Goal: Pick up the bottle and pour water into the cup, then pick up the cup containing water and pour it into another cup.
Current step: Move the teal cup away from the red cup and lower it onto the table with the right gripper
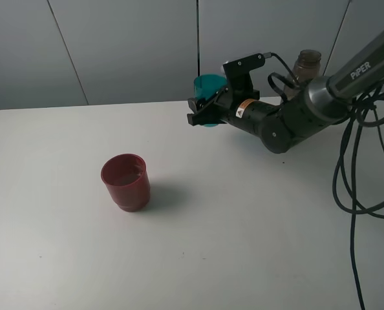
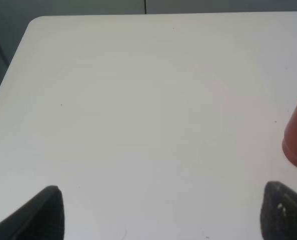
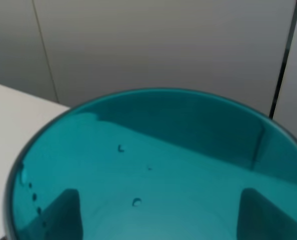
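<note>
- bench: red cup stands left of centre, liquid inside.
- bottle: at back, behind right arm.
- right fingers clamp teal cup, lifted near upright, droplets only; looks poured, set down next.
- left fingers wide, empty.

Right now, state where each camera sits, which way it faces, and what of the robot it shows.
Exterior high: mounted high, looking down on the table; shows the right arm, its tool shut on the teal cup.
Left wrist: on the left arm, facing the table; shows its open tool.
Right wrist: faces the teal cup's mouth.
Shared: the red cup appears in the exterior high and left wrist views.
</note>
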Controlling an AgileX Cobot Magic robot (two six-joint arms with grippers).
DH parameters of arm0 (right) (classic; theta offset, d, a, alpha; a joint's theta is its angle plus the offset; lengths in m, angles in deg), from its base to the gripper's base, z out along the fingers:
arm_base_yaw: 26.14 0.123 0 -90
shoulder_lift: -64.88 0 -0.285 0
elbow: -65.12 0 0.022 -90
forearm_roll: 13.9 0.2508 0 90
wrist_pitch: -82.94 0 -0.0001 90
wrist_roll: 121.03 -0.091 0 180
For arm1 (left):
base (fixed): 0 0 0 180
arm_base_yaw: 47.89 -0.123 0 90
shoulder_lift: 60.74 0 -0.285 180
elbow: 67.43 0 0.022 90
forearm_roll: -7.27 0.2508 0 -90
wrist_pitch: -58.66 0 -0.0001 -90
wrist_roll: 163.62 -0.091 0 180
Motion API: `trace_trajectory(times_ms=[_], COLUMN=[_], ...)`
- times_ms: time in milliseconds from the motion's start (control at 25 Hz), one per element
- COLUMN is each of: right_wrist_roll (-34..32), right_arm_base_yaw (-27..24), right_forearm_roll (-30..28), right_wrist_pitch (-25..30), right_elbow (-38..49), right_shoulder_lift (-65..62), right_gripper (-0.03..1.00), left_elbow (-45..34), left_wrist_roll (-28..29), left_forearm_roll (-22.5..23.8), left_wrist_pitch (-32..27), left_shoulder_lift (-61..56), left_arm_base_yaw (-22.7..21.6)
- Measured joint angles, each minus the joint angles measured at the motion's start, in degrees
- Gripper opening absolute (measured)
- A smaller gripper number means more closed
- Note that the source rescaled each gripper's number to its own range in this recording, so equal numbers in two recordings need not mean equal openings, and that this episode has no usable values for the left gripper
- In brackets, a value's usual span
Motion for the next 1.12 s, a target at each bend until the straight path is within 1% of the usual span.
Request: trace_trajectory(times_ms=[80, 280, 600, 1120], right_wrist_roll=[0.0, -0.12, 2.89, 3.53], right_arm_base_yaw=[-0.3, -1.08, -1.08, -1.08], right_forearm_roll=[-0.14, 0.0, 0.12, 0.23], right_wrist_pitch=[-0.73, -5.3, -5.19, -5.27], right_elbow=[0.0, -0.27, -1.24, -1.46], right_shoulder_lift=[1.97, 4.84, 6.66, 8.62], right_gripper=[0.05, 0.05, 0.05, 0.05], left_elbow=[0.0, 0.0, 0.0, 0.0], left_wrist_roll=[0.0, 0.0, 0.0, 0.0], left_forearm_roll=[0.0, 0.0, 0.0, 0.0], left_wrist_pitch=[0.0, 0.0, 0.0, 0.0], left_shoulder_lift=[0.0, 0.0, 0.0, 0.0], left_arm_base_yaw=[0.0, 0.0, 0.0, 0.0])
